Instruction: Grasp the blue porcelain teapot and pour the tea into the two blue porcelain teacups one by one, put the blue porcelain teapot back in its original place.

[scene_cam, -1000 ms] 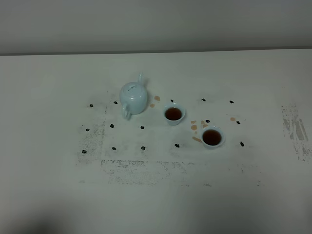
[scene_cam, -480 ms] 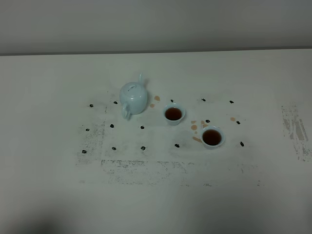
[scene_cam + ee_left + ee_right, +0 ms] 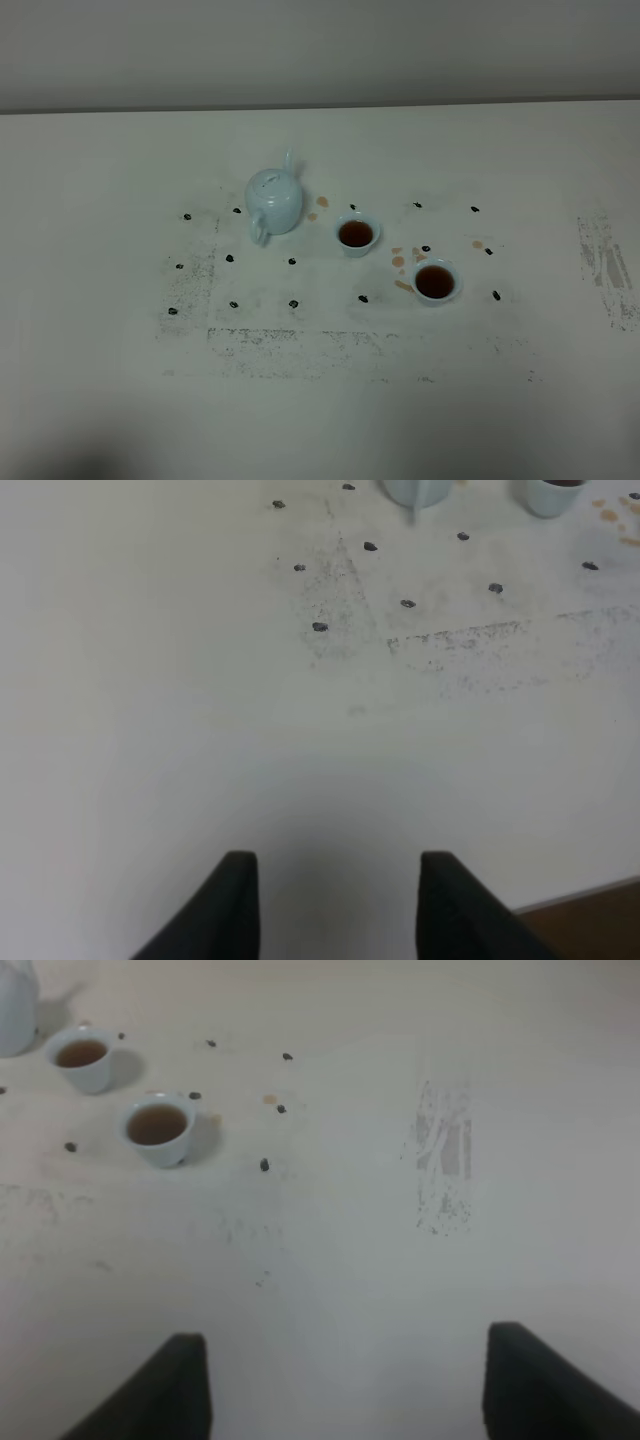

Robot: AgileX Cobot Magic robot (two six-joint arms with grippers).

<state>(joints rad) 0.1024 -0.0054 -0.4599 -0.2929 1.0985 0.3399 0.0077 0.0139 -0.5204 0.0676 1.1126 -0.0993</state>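
The pale blue teapot (image 3: 274, 200) stands upright on the white table, lid on, spout toward the back, handle toward the front left. To its right stand two small blue teacups, one near (image 3: 356, 234) and one further right (image 3: 436, 281), both holding dark tea. They also show in the right wrist view (image 3: 83, 1056) (image 3: 159, 1127), and the teapot's edge (image 3: 15, 1005) too. In the left wrist view only the bases of the teapot (image 3: 415, 490) and a cup (image 3: 550, 492) show. My left gripper (image 3: 338, 905) and right gripper (image 3: 345, 1385) are open, empty, far from them near the front edge.
Small black marks (image 3: 293, 303) dot the table around the teapot and cups. Brown tea spots (image 3: 399, 261) lie between the cups and beside the teapot (image 3: 321, 202). Grey scuffs (image 3: 604, 262) mark the right side. The table's front edge (image 3: 580, 895) shows in the left wrist view.
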